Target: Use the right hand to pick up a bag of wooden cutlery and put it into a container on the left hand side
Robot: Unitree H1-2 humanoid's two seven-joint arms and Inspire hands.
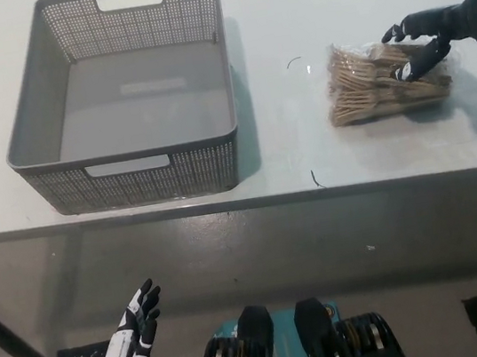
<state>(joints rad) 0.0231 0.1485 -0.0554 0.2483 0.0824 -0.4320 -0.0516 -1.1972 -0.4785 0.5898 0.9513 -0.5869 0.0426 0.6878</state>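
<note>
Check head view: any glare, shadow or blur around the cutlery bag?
Head view: sharp; faint sheen on the bag of wooden cutlery; soft shadows right of it and the grey basket; right hand at the bag reads dark; left hand rests lower left.

You see the table (285,10) brightly and evenly lit. Below the right hand (428,32) a soft shadow lies; the basket (130,172) throws one on its side toward that hand. Around the left hand (131,334) it is dimmer. Focus is sharp.

R hand (424,36) in from right edge, fingers curved, apart. L hand (131,345) rests lower left, fingers splayed.
</note>
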